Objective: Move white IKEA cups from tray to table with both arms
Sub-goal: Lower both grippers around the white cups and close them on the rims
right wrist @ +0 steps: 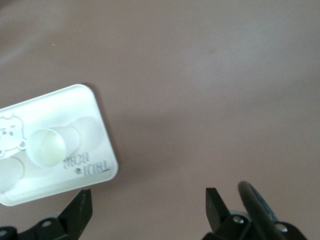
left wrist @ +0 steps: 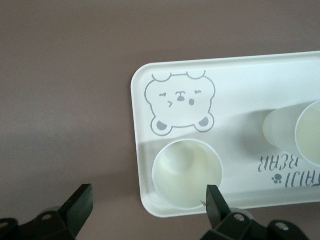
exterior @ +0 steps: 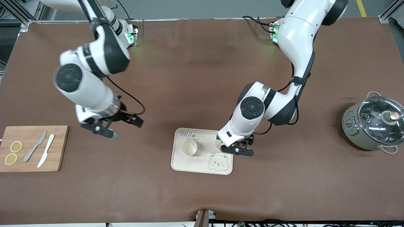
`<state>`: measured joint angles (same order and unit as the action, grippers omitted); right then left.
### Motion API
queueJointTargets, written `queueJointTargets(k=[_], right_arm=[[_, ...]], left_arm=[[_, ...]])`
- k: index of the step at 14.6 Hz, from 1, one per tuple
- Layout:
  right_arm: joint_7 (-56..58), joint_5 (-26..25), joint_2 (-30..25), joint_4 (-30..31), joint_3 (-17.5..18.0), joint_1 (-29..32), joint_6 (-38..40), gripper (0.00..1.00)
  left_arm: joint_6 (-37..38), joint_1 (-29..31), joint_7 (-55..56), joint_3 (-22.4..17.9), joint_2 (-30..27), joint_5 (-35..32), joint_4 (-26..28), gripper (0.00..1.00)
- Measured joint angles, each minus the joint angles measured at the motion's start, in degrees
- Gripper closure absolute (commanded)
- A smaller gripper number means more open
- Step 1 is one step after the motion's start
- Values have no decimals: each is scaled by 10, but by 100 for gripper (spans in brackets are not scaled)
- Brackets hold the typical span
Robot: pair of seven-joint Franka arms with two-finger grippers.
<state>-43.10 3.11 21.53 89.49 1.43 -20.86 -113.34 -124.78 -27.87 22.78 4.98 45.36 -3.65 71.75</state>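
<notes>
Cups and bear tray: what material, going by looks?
White IKEA cups: probably matte plastic, cream-white; thin, slightly translucent walls in the left wrist view. Ceramic not excluded. Bear-printed tray: likely the same matte plastic; rounded moulded rim, grey print. Left end effector is open above one cup.

Bear-printed tray (exterior: 189,165) at table centre, 6 o'clock side. Wooden board (exterior: 60,148) at 9 o'clock carrying two lemon slices (exterior: 13,153), grey knife (exterior: 34,147), white knife (exterior: 46,155). Grey-green lidded pot (exterior: 363,132) at 3 o'clock.

Left hand (exterior: 237,150) low with fingers spread wide, right hand (exterior: 109,126) raised, fingers apart, arm moving
</notes>
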Motion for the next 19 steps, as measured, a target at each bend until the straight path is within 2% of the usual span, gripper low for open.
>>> queueJointTargets(k=[6, 19], right_arm=[[-60, 0, 92, -41, -1, -38, -81, 0], [-139, -1, 203, -81, -2, -87, -197, 0]], left_arm=[[-45, -1, 1, 0, 36, 0, 0, 0], [-97, 1, 2, -4, 46, 0, 16, 0]])
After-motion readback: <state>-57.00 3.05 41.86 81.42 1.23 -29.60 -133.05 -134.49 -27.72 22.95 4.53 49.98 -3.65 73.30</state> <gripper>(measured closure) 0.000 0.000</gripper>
